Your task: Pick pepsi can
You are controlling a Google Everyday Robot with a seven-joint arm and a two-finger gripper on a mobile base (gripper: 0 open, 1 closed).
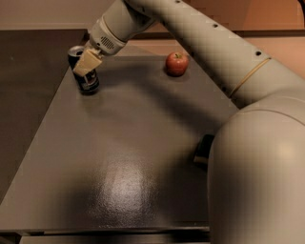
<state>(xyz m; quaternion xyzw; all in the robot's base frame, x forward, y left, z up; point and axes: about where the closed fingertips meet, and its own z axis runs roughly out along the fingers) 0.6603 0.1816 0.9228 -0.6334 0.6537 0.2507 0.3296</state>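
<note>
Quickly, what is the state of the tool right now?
Tool: at the small dark blue cylindrical pepsi can, near the far left corner of the grey table; open, closed or holding cannot be told.

We read this as probably a test lab: bare grey table, plain wall, gripper at the pepsi can, far-left corner.

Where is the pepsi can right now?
In the camera view, the pepsi can stands at the far left corner of the table, left of the apple, with the gripper at its upper part.
</note>
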